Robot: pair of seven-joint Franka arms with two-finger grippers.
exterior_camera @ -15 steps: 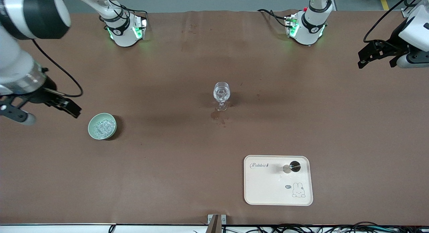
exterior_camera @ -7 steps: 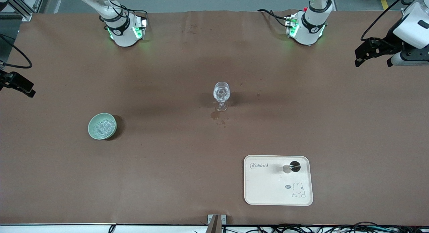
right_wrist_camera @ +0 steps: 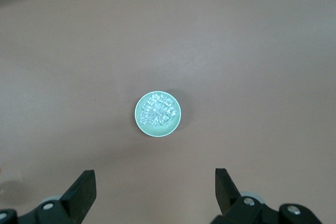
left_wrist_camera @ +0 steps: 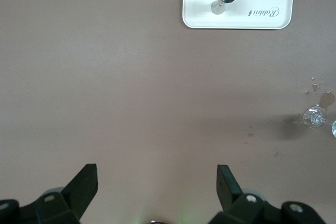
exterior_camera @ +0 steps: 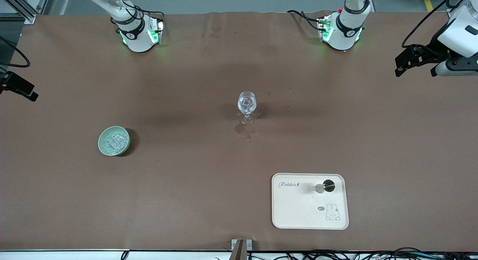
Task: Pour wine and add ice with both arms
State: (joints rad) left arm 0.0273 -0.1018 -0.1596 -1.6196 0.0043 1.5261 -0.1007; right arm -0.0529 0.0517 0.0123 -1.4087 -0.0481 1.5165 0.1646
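A clear wine glass [exterior_camera: 247,107] stands at the middle of the table with clear, glinting contents; it also shows in the left wrist view [left_wrist_camera: 315,116]. Several ice cubes [exterior_camera: 113,141] lie in a pale green bowl [exterior_camera: 101,146] toward the right arm's end; the right wrist view shows the ice [right_wrist_camera: 157,111] and bowl [right_wrist_camera: 139,121] from high above. My right gripper [right_wrist_camera: 152,179] is open and empty, at the table's edge in the front view [exterior_camera: 22,90]. My left gripper [left_wrist_camera: 156,177] is open and empty, high over the left arm's end [exterior_camera: 414,65].
A cream tray [exterior_camera: 298,211] with a rabbit drawing lies nearer the front camera than the glass, with a small dark round object [exterior_camera: 328,185] standing on it. A small wet stain [exterior_camera: 241,129] marks the brown cover by the glass's foot.
My right arm has drawn back from beside the bowl to the table's edge at its own end and mostly left the front view. My left gripper has shifted slightly.
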